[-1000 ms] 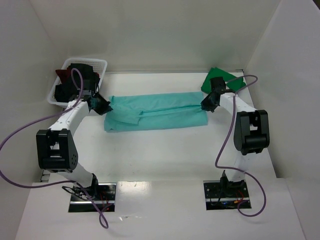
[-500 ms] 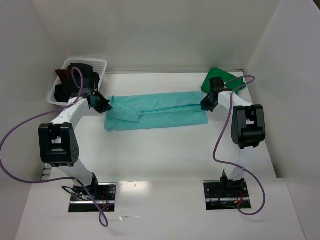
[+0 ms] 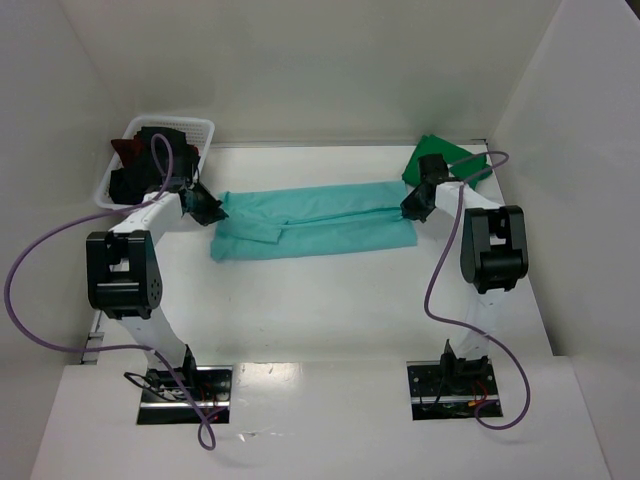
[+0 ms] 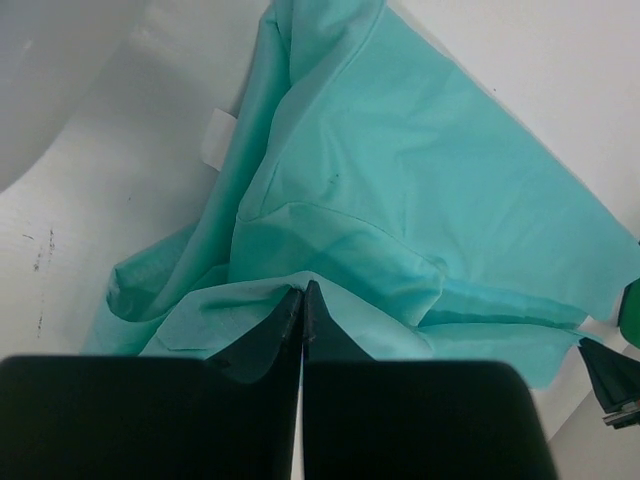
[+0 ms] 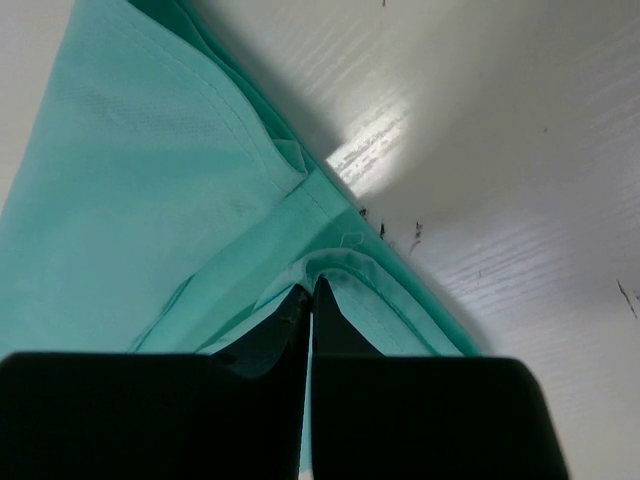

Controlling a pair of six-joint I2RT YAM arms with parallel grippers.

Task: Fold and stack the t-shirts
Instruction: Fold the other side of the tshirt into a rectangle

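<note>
A light teal t-shirt (image 3: 315,222) lies folded lengthwise in a long band across the far part of the table. My left gripper (image 3: 207,208) is shut on its left end, and the pinched cloth (image 4: 300,285) shows in the left wrist view. My right gripper (image 3: 413,208) is shut on its right end, a hemmed edge (image 5: 345,262) caught between the fingertips. A darker green t-shirt (image 3: 447,160) lies folded in the far right corner behind the right gripper. Black and dark red shirts (image 3: 140,160) sit in the basket.
A white lattice basket (image 3: 197,130) stands in the far left corner, just behind the left gripper. White walls close the table on the left, back and right. Purple cables loop from both arms.
Both arms have drawn their upper links toward the back of the table. The grippers stay on the teal shirt's ends, and the left end has shifted slightly toward the back.
</note>
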